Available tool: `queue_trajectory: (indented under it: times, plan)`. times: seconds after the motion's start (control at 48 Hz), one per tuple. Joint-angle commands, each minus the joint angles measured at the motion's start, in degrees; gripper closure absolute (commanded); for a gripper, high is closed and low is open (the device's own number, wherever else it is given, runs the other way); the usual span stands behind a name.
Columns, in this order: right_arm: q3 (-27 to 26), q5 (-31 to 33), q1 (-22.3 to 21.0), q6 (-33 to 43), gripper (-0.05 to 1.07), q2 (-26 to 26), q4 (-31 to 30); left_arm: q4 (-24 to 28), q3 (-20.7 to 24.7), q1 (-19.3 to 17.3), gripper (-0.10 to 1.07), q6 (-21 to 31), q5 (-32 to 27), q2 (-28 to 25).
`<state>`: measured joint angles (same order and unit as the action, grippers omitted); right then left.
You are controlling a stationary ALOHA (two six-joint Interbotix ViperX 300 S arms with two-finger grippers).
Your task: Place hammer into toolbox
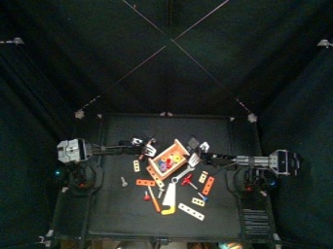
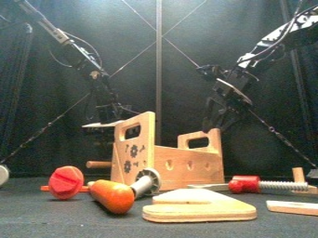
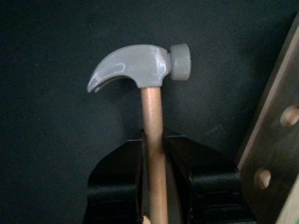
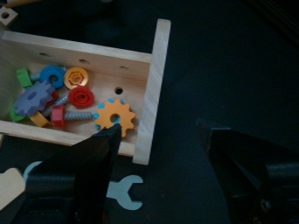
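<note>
The hammer [image 3: 140,66] has a grey head and a wooden handle. My left gripper [image 3: 152,144] is shut on the handle, and the head points away from the jaws. It hangs just left of the toolbox [image 1: 169,160], whose wooden wall [image 3: 274,122] shows close beside the hammer. In the front view the toolbox [image 2: 168,156] stands in the middle, with my left gripper [image 2: 104,116] behind its left end. My right gripper [image 4: 170,166] is open and empty, above the toolbox's right wall [image 4: 156,79]. Coloured gears and bolts [image 4: 65,92] lie inside the box.
Small tools lie in front of the toolbox: a red disc [image 2: 66,178], an orange-handled screwdriver [image 2: 112,195], a flat wooden piece [image 2: 199,206] and a red-handled tool [image 2: 245,184]. A pale wrench [image 4: 128,188] lies on the table beside the box. Thin orange strips [image 1: 190,209] lie among the tools.
</note>
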<state>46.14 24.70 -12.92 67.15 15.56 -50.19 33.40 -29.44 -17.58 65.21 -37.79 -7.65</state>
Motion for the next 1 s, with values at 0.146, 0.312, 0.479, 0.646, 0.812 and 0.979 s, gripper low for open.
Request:
queue_trajectory:
  times: [0.146,0.312,0.479,0.646,0.812,0.979]
  plan:
    - [-0.53,-0.26,0.18,0.09,0.04,3.6,-0.09,2.11,-0.09,0.18,0.48,0.09,0.09,4.31]
    - [0.79,-0.26,0.18,0.09,0.04,5.36,0.09,9.05,0.0,2.2,0.48,0.09,0.18,7.29]
    - [2.37,-0.18,0.18,0.18,0.04,7.65,0.88,14.59,0.44,4.04,0.48,0.09,0.62,10.02]
    - [3.6,-0.18,0.09,0.18,0.04,9.93,1.41,20.48,1.85,7.21,0.48,0.88,2.46,11.07]
    - [4.75,0.0,0.18,0.18,0.04,11.34,2.02,26.1,3.78,8.88,0.48,4.39,7.21,10.72]
    - [6.06,0.0,0.0,0.18,0.04,11.95,2.55,30.67,5.1,8.53,0.48,9.49,15.03,8.96]
